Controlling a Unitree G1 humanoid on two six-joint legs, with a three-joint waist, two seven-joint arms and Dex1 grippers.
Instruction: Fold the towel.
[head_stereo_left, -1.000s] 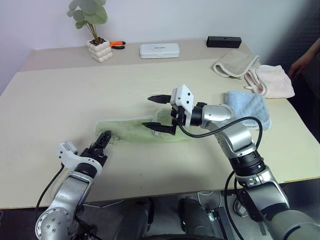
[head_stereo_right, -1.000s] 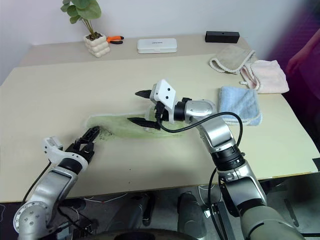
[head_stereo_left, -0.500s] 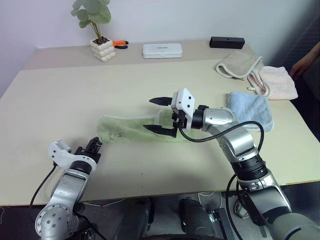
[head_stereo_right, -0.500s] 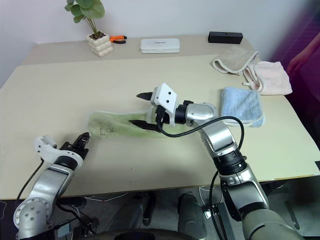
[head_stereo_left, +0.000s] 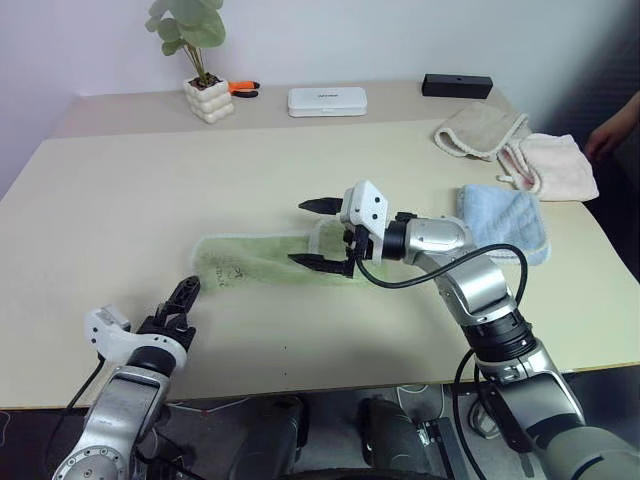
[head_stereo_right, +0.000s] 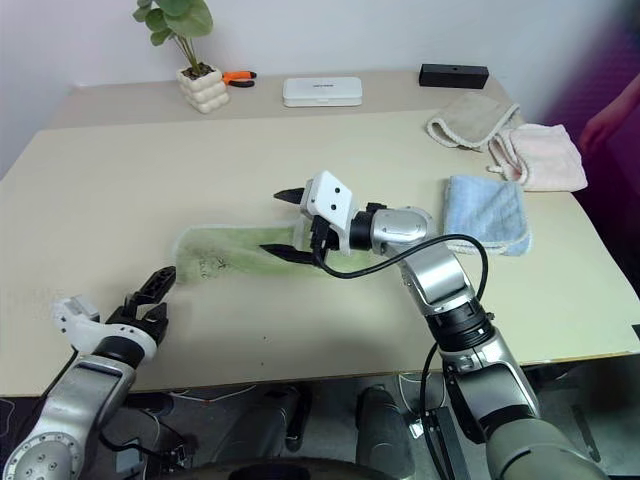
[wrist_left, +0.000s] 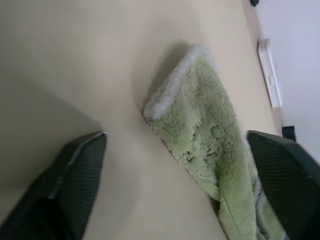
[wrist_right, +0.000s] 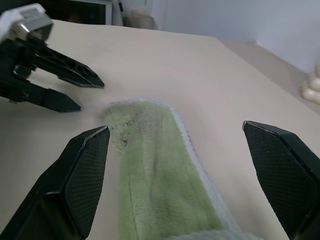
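The towel (head_stereo_left: 250, 264), light green with a pale trim, lies flat as a long narrow strip across the middle of the table (head_stereo_left: 120, 200). My right gripper (head_stereo_left: 316, 234) hovers open over the strip's right part, pointing left, with nothing between its fingers. In the right wrist view the towel (wrist_right: 160, 185) stretches away below the spread fingers. My left gripper (head_stereo_left: 178, 302) is open near the table's front edge, a short way from the towel's left end and apart from it. The left wrist view shows that rounded end of the towel (wrist_left: 200, 115) ahead of the wide-apart fingers.
At the back stand a potted plant (head_stereo_left: 205, 98), an orange-handled tool (head_stereo_left: 240, 88), a white case (head_stereo_left: 327, 100) and a black box (head_stereo_left: 457, 86). On the right lie a beige cloth (head_stereo_left: 478, 130), a pink cloth (head_stereo_left: 555, 165) and a light blue folded towel (head_stereo_left: 500, 215). A person's hand (head_stereo_left: 612, 135) shows at the right edge.
My left gripper moved left off the towel's left end, shutting on the way and opening again. The right gripper kept its place.
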